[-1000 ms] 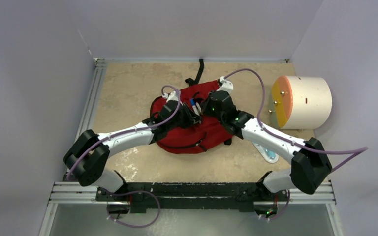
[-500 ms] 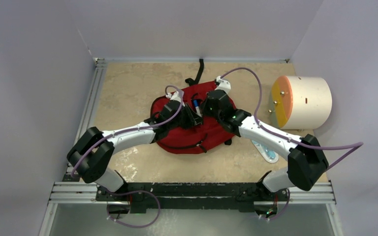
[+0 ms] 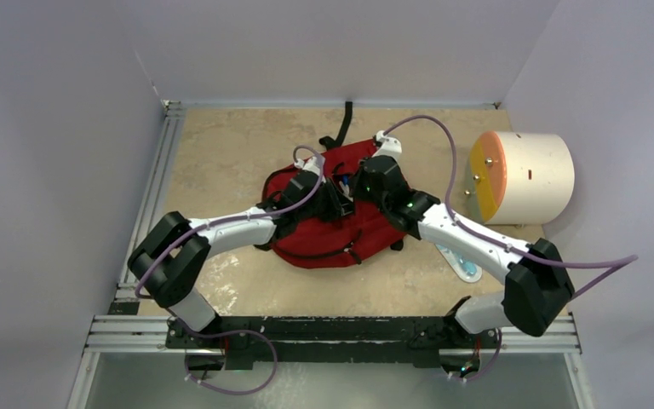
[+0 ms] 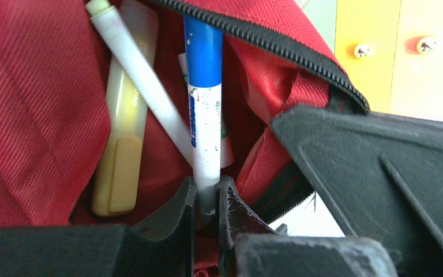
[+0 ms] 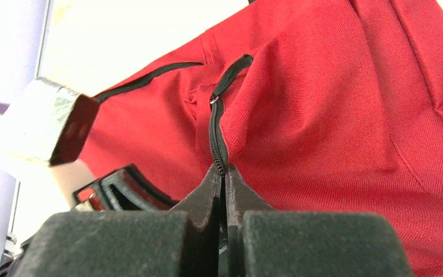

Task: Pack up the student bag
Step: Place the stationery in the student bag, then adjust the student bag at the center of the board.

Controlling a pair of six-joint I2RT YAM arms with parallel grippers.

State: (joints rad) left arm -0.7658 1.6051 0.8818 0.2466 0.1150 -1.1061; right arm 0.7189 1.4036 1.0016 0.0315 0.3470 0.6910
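Note:
The dark-red student bag (image 3: 332, 239) lies in the middle of the table. My left gripper (image 4: 207, 199) is shut on a white marker with a blue cap (image 4: 203, 109) and holds it inside the bag's open pocket (image 4: 46, 98). A yellow highlighter (image 4: 124, 133) and a white pen (image 4: 144, 81) lie in the pocket beside it. My right gripper (image 5: 224, 176) is shut on the bag's zipper edge (image 5: 214, 130) and holds the fabric up. In the top view both grippers meet over the bag, the left gripper (image 3: 330, 189) next to the right gripper (image 3: 353, 186).
A cream cylinder with an orange-yellow face (image 3: 521, 177) stands at the right. A light-blue item (image 3: 464, 266) lies on the table under my right arm. A black strap (image 3: 347, 119) trails toward the back wall. A metal rail (image 3: 157, 187) runs along the left.
My left gripper has moved right and forward over the bag with the marker, pushing it deeper into the pocket. My right gripper stayed in place, still on the zipper edge.

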